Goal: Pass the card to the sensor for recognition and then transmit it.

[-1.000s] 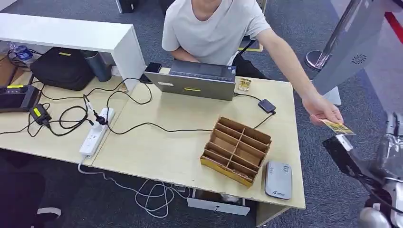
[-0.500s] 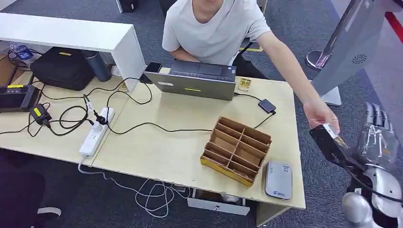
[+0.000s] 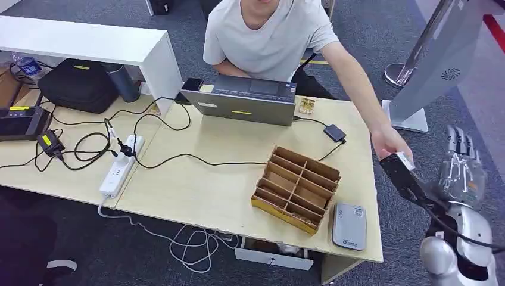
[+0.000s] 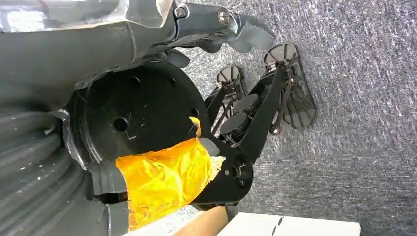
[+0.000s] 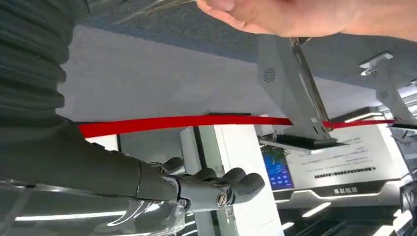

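On the left of the desk lie a power strip [image 3: 121,165] and loose cables, then a laptop [image 3: 245,101] and a wooden box [image 3: 296,187]. The grey sensor [image 3: 349,225] sits by the near right corner.

Past the desk's right edge, a person's hand [image 3: 390,142] reaches toward the right hand [image 3: 461,173], which is released, with its fingers spread and empty. The card is partly visible, in the person's fingertips. The left hand [image 4: 231,27] hangs low, open and empty.

A mistimed or edge-only pinch could drop the card onto the carpet. There is open room to the right, off the desk. The sensor is close to the desk edge, with the box just beside it.
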Robot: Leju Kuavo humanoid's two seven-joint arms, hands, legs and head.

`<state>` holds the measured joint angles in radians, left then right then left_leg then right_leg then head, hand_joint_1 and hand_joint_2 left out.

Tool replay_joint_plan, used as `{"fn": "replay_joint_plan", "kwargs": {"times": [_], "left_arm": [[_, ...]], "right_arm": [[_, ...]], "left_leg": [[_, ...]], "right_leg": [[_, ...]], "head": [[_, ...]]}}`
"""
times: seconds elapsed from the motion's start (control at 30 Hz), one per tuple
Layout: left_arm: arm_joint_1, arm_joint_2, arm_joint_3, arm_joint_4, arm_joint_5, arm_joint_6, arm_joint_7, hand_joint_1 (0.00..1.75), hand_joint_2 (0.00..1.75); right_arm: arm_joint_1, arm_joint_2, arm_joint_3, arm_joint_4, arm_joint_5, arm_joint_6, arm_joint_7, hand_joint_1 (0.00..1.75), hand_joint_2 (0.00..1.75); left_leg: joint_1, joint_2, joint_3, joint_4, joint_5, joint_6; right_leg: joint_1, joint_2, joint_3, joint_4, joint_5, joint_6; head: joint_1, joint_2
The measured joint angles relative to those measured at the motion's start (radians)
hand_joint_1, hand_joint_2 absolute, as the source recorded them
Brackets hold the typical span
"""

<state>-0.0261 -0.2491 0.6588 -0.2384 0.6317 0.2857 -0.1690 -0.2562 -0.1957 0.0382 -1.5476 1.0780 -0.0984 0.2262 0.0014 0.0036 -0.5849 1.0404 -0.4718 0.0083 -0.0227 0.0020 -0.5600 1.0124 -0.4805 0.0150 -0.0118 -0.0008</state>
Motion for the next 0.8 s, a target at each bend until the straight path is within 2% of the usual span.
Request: {"fn": "replay_joint_plan", "kwargs": {"times": [0.1, 0.13, 0.17, 0.33, 0.37, 0.5, 0.53, 0.8], "left_arm": [[0.000, 0.000, 0.000, 0.000, 0.000, 0.000, 0.000, 0.00, 1.75], [0.000, 0.000, 0.000, 0.000, 0.000, 0.000, 0.000, 0.00, 1.75], [0.000, 0.000, 0.000, 0.000, 0.000, 0.000, 0.000, 0.00, 1.75], [0.000, 0.000, 0.000, 0.000, -0.003, -0.006, -0.003, 0.00, 1.75], [0.000, 0.000, 0.000, 0.000, -0.003, -0.009, -0.007, 0.00, 0.00], [0.001, 0.007, 0.000, 0.000, 0.013, -0.094, -0.102, 0.00, 0.00], [0.001, 0.009, 0.000, 0.000, 0.018, -0.105, -0.116, 0.00, 1.75], [0.002, 0.022, 0.000, 0.000, 0.026, -0.140, -0.152, 0.00, 1.75]], "right_arm": [[0.000, 0.002, 0.002, 0.002, 0.000, 0.000, 0.000, 0.00, 1.75], [0.000, 0.002, 0.003, 0.002, 0.000, 0.000, 0.000, 0.17, 1.75], [0.000, 0.002, 0.004, 0.002, 0.000, 0.000, 0.000, 1.75, 1.75], [-0.001, 0.005, 0.009, 0.002, -0.019, -0.012, -0.012, 1.75, 1.75], [-0.001, 0.006, 0.011, 0.002, -0.019, -0.014, -0.014, 1.75, 1.75], [-0.001, 0.015, 0.014, 0.002, -0.027, -0.033, -0.017, 1.75, 1.75], [-0.001, 0.017, 0.015, 0.001, -0.033, -0.037, -0.018, 1.75, 1.75], [0.000, 0.028, 0.015, -0.004, -0.050, -0.050, -0.025, 1.75, 1.75]], "left_leg": [[0.000, 0.000, 0.000, 0.000, 0.000, 0.000], [0.000, 0.000, 0.000, 0.000, 0.000, 0.000], [0.000, 0.000, 0.000, 0.000, 0.000, 0.000], [0.000, 0.000, -0.001, 0.000, 0.000, 0.000], [0.000, 0.000, 0.000, 0.000, 0.000, 0.000], [0.000, 0.000, -0.001, 0.000, 0.000, 0.000], [0.000, 0.000, -0.001, 0.000, 0.000, -0.001], [0.000, 0.000, -0.001, 0.000, 0.001, -0.001]], "right_leg": [[0.000, 0.000, 0.000, 0.000, 0.000, 0.000], [0.000, 0.000, 0.000, 0.000, 0.000, 0.000], [0.000, 0.000, 0.000, 0.000, 0.000, 0.000], [0.000, 0.000, 0.000, 0.000, 0.000, 0.000], [0.000, 0.000, 0.000, 0.000, 0.000, 0.000], [0.000, 0.000, -0.001, 0.000, 0.000, 0.000], [0.000, 0.000, -0.001, 0.000, 0.000, 0.000], [0.000, 0.000, -0.001, 0.000, 0.000, 0.000]], "head": [[0.000, 0.000], [0.000, 0.000], [0.000, 0.000], [0.000, 0.000], [0.000, 0.000], [0.000, 0.000], [0.000, 0.000], [0.000, 0.000]]}}
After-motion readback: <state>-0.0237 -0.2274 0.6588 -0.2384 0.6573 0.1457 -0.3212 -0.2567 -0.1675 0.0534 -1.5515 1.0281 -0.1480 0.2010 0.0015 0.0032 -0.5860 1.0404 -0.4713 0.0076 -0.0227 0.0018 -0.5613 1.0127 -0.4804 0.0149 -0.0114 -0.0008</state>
